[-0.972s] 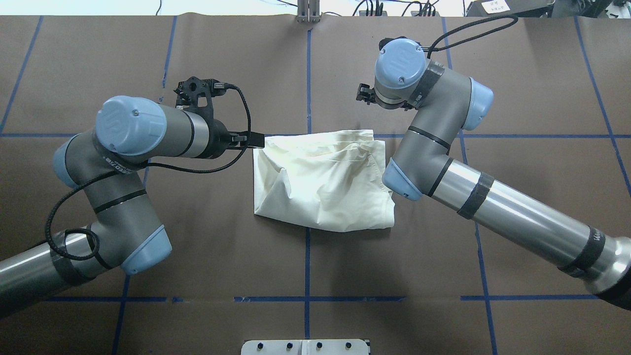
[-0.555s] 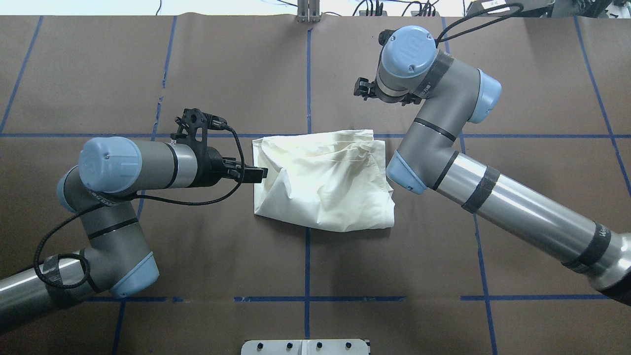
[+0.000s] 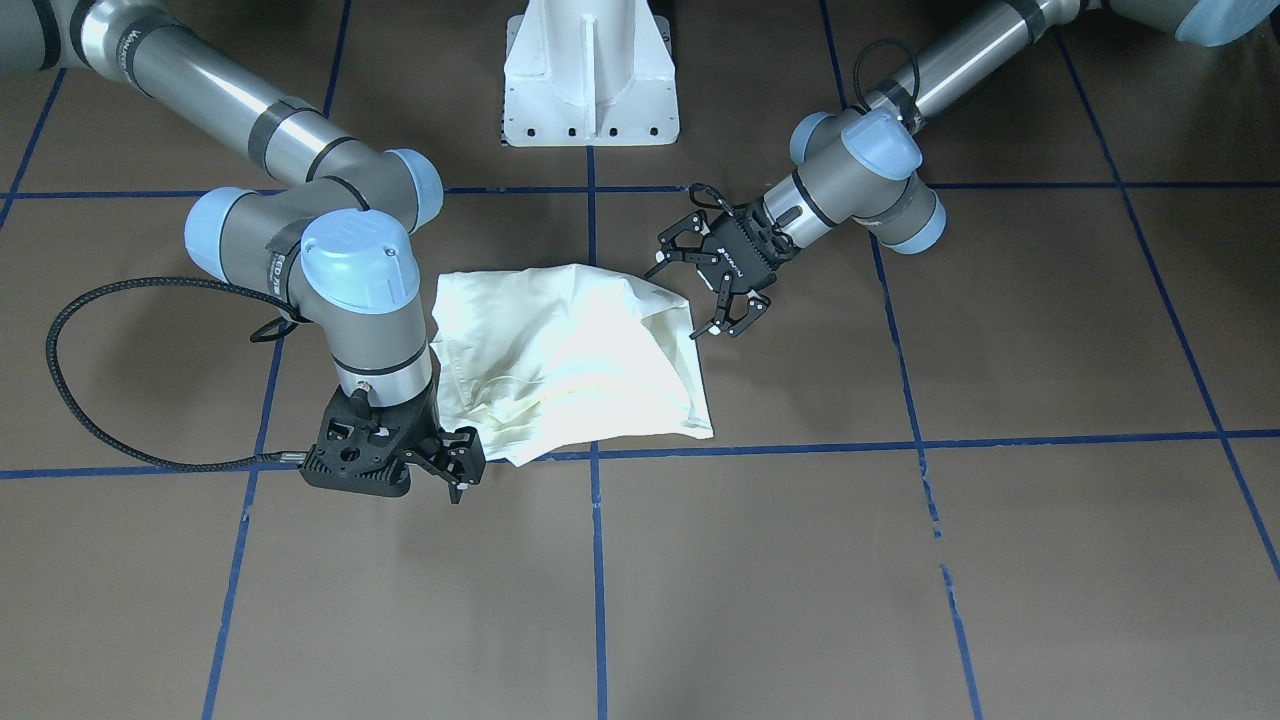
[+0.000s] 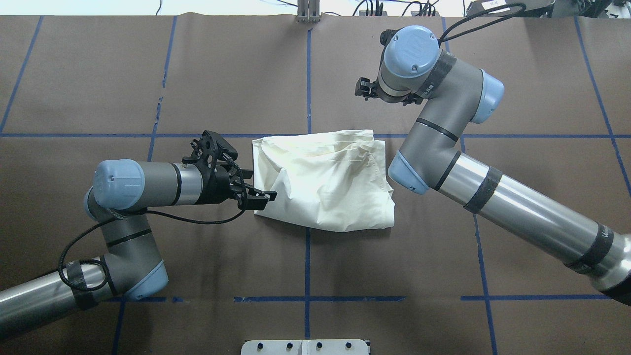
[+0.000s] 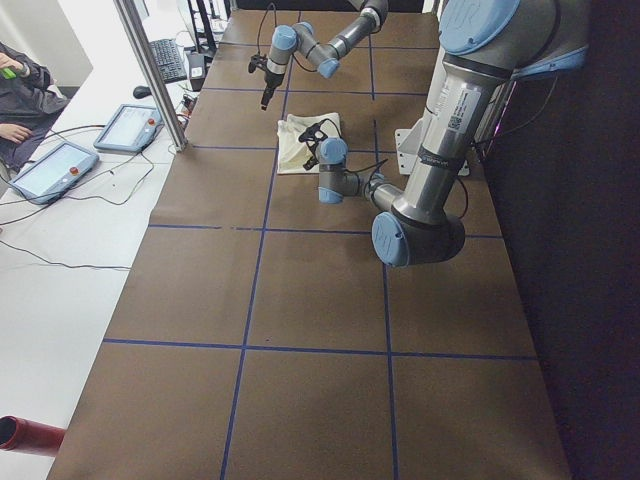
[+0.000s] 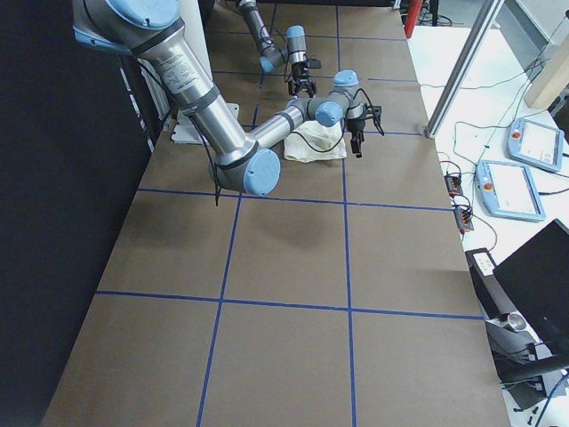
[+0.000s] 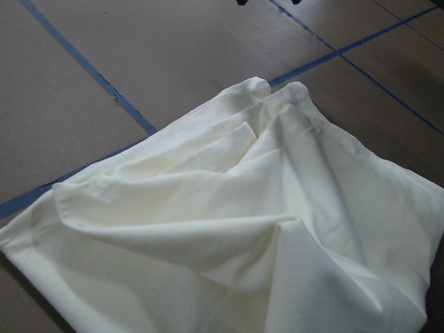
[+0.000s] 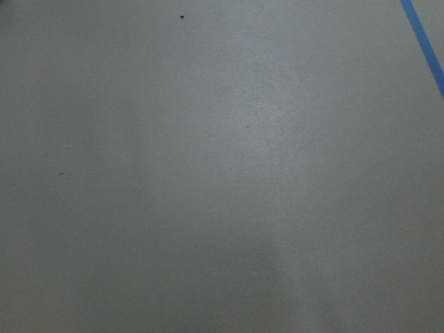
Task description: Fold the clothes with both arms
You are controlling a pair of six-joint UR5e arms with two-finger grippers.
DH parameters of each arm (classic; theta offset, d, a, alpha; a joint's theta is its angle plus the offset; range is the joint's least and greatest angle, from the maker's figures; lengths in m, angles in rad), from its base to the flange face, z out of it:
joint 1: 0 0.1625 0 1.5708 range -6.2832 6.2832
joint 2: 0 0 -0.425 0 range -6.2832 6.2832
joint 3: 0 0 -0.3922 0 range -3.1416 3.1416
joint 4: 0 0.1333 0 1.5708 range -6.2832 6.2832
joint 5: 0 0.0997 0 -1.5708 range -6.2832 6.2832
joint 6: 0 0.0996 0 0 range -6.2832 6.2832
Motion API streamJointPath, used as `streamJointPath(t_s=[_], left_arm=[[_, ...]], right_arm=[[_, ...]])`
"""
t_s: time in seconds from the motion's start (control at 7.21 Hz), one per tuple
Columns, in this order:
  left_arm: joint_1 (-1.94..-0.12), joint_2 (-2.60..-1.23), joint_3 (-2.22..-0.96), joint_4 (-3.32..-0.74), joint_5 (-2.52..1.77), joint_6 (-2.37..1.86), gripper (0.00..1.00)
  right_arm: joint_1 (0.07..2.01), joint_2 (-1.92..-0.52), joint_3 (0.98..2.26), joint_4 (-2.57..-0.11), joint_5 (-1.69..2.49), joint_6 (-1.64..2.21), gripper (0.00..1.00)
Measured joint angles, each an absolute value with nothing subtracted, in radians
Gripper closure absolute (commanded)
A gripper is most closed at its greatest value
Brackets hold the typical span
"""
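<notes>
The clothes are one cream shirt [image 4: 325, 180] lying folded into a rumpled rectangle in the middle of the brown table [image 4: 222, 74]. It also shows in the front view [image 3: 560, 360] and fills the left wrist view [image 7: 243, 222]. My left gripper [image 4: 266, 197] is open, low at the shirt's left edge near its corner on the robot's side. In the front view the left gripper [image 3: 675, 300] has its fingers spread around that edge. My right gripper [image 3: 462, 468] points down beyond the shirt's far right corner and looks open and empty. The right wrist view shows only bare table.
Blue tape lines [image 4: 308, 74] divide the table into squares. The white pedestal base [image 3: 590, 80] stands at the robot's edge of the table. At the far side a metal post [image 5: 150, 70] rises, with tablets [image 5: 130, 125] and a seated person [image 5: 20, 90] beyond it.
My left arm has moved along the shirt's left edge from its far corner to the corner on the robot's side, and its wrist has turned. My right arm has moved slightly away from the shirt.
</notes>
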State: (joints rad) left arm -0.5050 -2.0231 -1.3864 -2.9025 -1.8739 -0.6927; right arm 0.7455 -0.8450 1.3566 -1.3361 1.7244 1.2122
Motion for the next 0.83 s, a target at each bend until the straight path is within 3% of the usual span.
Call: streamJointPath(t_s=[0.83], left_arm=[[-0.431, -2.055, -1.336, -3.010, -1.893, -0.686, 0.00]], right_arm=[[0.746, -0.879, 1.392, -1.336, 1.721, 1.213, 0.00]])
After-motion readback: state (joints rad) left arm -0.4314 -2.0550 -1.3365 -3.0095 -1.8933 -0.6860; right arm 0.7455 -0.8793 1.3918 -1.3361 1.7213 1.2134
